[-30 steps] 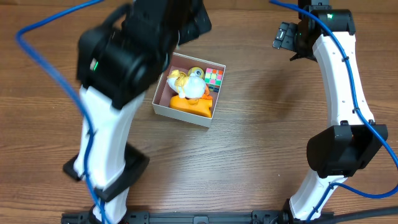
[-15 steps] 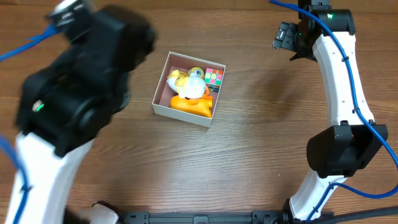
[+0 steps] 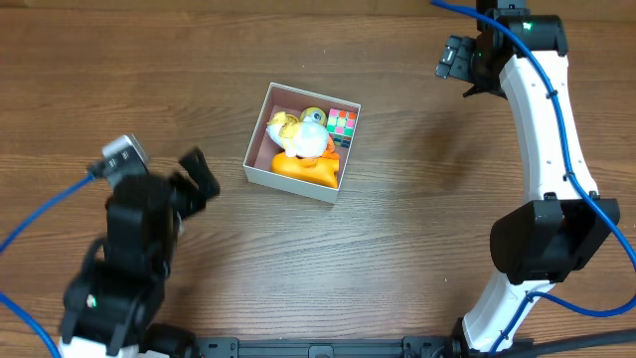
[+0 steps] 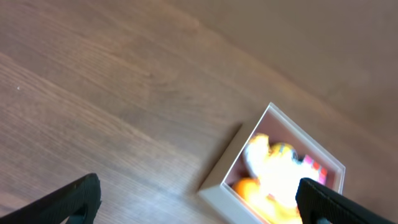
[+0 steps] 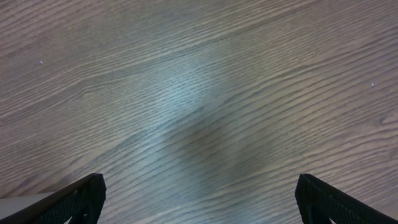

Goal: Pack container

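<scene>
The container, a small square white-walled box, sits on the wooden table left of centre. Inside it lie a yellow-and-white duck toy, an orange toy and a multicoloured cube. My left gripper hangs open and empty to the left of the box, a short way off. In the left wrist view the container lies blurred at lower right, between and beyond the open left gripper. My right gripper is open at the far right, and the right gripper has only bare wood under it.
The left arm's base and blue cable fill the front left corner. The white right arm runs down the right side to its black base. Bare wooden table surrounds the box.
The left arm has swung from above the container down to the front left. The box, its toys and the right arm have not moved.
</scene>
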